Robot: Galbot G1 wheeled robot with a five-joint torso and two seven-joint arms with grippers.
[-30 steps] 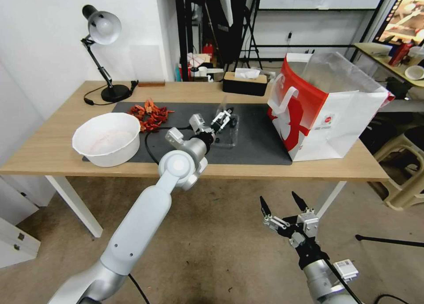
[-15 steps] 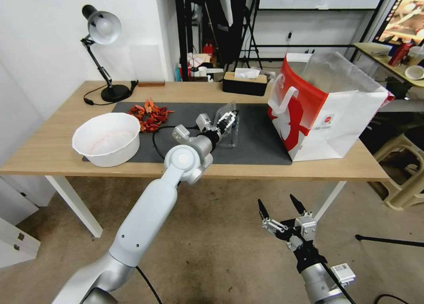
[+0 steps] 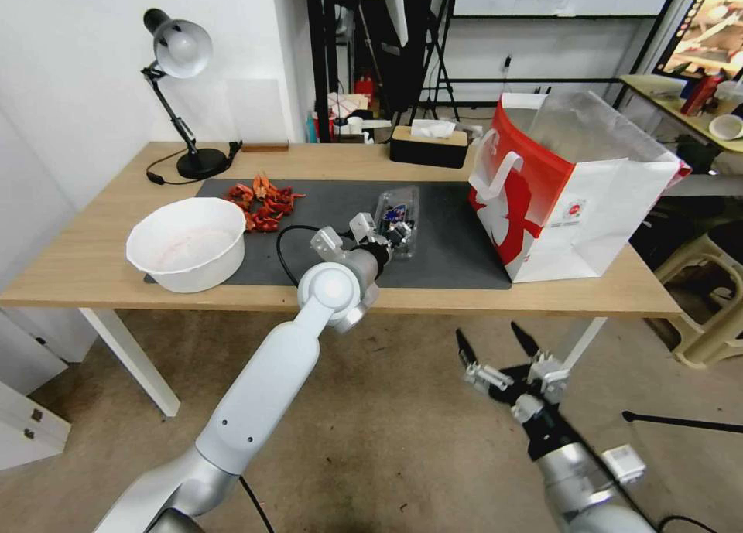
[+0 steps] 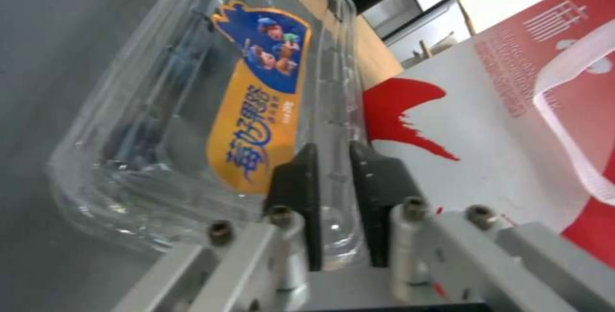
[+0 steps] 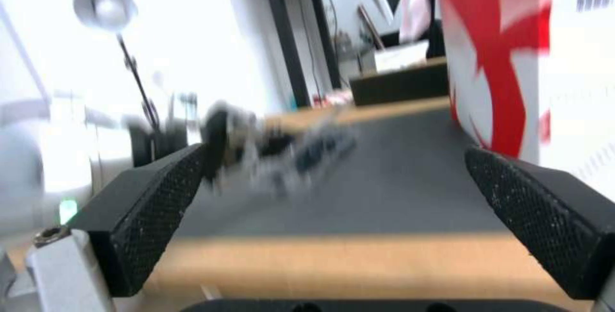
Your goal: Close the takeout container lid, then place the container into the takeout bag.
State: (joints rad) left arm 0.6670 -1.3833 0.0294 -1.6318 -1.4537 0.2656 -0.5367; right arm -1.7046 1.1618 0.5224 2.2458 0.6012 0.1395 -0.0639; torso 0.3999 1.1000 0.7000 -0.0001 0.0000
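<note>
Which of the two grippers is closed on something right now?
The left gripper, pinching the lid edge on the mat; the right gripper hangs open in front of the table.

Takeout container (image 4: 192, 124): clear walls glare; berries inside read as dark smudges, uncountable. In my right wrist view it is a smeared streak (image 5: 320, 151).
Lid (image 3: 395, 206): my left gripper (image 3: 396, 235) covers its near rim from the head view; latch state unreadable.
Takeout bag (image 4: 512, 124): cut by the frame edge; its small print is illegible.
Left arm (image 5: 19, 177): a pale blur.
Desk lamp (image 5: 105, 9): motion-smeared, outline only.
</note>
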